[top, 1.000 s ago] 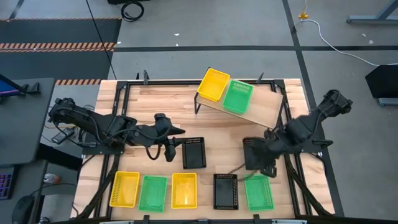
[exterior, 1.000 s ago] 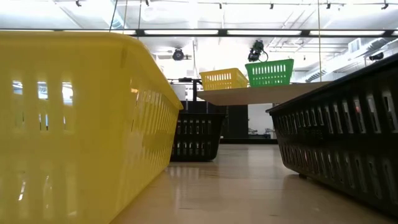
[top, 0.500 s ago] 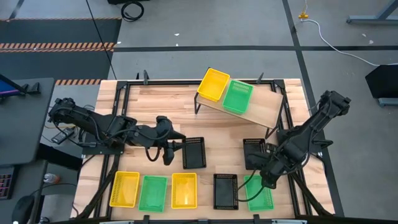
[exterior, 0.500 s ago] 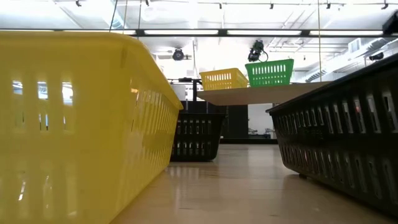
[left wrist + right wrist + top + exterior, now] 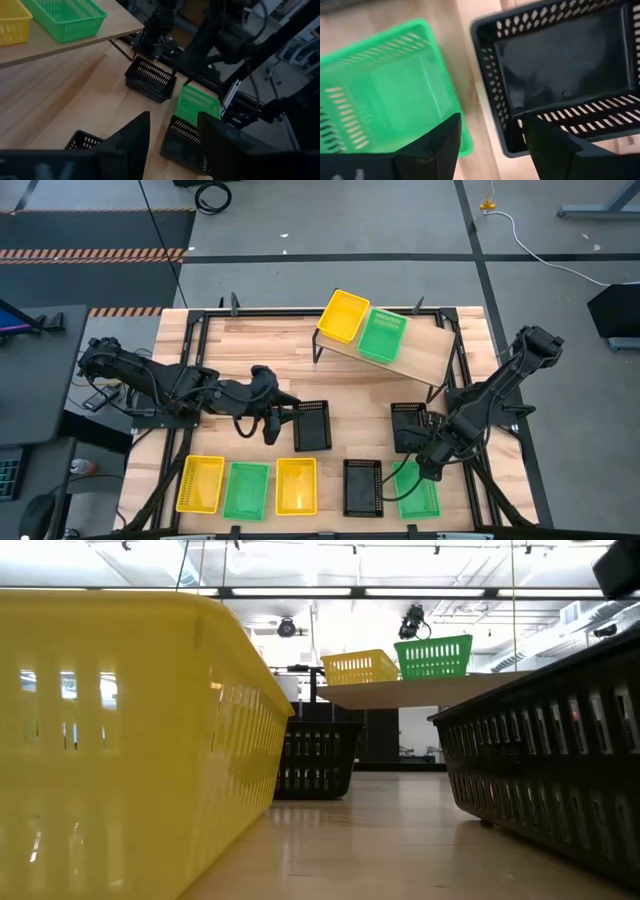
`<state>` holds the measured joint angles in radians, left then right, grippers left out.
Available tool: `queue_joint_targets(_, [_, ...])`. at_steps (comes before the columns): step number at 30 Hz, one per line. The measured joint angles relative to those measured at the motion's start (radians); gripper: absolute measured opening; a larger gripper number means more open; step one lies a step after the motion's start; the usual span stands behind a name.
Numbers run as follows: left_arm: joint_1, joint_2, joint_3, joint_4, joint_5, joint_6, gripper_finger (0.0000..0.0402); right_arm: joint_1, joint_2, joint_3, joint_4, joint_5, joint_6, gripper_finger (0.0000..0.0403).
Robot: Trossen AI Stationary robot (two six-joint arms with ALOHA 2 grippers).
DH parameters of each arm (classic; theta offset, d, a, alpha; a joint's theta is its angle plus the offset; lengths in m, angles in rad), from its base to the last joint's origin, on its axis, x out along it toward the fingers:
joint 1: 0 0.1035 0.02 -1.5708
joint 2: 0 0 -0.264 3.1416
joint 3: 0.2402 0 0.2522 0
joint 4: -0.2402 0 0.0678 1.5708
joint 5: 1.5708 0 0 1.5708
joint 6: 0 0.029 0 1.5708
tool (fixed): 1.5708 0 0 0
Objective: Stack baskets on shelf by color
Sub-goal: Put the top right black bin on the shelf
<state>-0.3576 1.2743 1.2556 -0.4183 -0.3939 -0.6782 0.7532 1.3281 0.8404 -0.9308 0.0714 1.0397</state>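
Seven baskets rest on their bases on the table. Along the near edge sit a yellow basket (image 5: 200, 483), a green basket (image 5: 246, 490), a yellow basket (image 5: 296, 485), a black basket (image 5: 362, 486) and a green basket (image 5: 412, 492). Two more black baskets (image 5: 311, 425) (image 5: 406, 422) sit mid-table. The shelf (image 5: 415, 358) carries a yellow basket (image 5: 343, 315) and a green basket (image 5: 382, 335). My left gripper (image 5: 272, 423) hangs open just left of the mid-table black basket. My right gripper (image 5: 492, 150) is open above the gap between the green basket (image 5: 385, 95) and the black basket (image 5: 565, 65).
Black metal frame rails (image 5: 200, 370) run along the table's sides and far edge. The shelf board has bare wood to the right of its green basket. In the low view, a yellow basket (image 5: 120, 740) and a black basket (image 5: 550, 760) stand close to the camera.
My right gripper has moved toward the table's near edge, from over the right mid-table black basket to above the gap between it and the green basket. It has stayed open. No basket has moved.
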Motion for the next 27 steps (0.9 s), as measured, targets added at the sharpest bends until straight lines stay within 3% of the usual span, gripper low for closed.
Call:
queue_joint_targets(11, [0.0, 0.0, 0.0, 0.004, 0.024, -0.073, 0.0172, 0.0, 0.0, -0.128, 0.15, -0.012, -0.002, 0.0185])
queue_joint_targets(15, [0.0, 0.0, 0.0, 0.004, 0.025, -0.077, 0.0172, 0.0, 0.0, -0.137, 0.149, -0.013, -0.011, 0.0141])
queue_joint_targets(21, [0.0, 0.0, 0.0, 0.003, 0.024, -0.07, 0.0172, -0.001, 0.0, -0.095, 0.149, -0.043, -0.077, 0.0021])
queue_joint_targets(27, [0.0, 0.0, 0.0, 0.003, -0.019, -0.07, 0.0172, -0.001, 0.001, 0.037, -0.004, -0.051, -0.179, 0.0015])
